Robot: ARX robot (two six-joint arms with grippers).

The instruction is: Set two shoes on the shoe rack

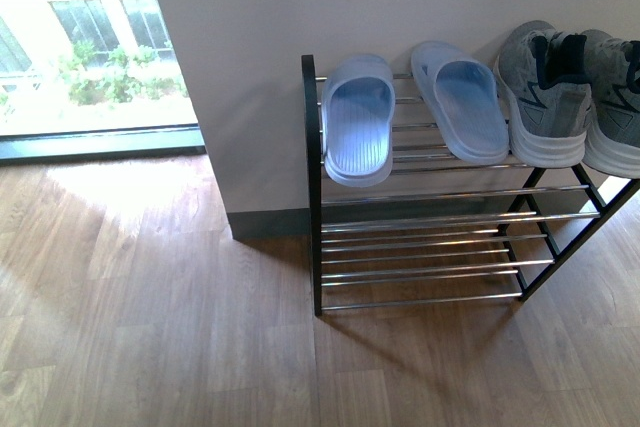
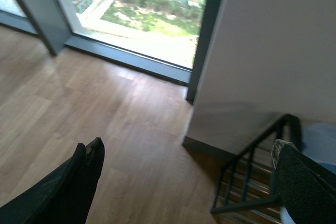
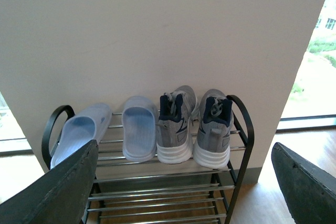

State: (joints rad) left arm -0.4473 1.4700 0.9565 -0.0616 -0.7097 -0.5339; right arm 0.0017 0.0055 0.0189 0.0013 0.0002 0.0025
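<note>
A plain off-white wall [image 1: 330, 7] fills the front view from 12 to 3 o'clock, ending in a dark grey baseboard [image 1: 270, 224] near the centre. Wood-plank floor [image 1: 150, 327] runs from 9 round to 4 o'clock, with a bright sun patch near 10. At 10 to 11 o'clock a floor-level window [image 1: 90, 47] with a dark frame shows greenery outside.

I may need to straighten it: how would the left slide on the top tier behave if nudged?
The left slide overhangs the shoe rack's front edge, so it may tip off. Smooth rubber on chrome bars would probably slip easily. It looks light and somewhat bendy.
</note>
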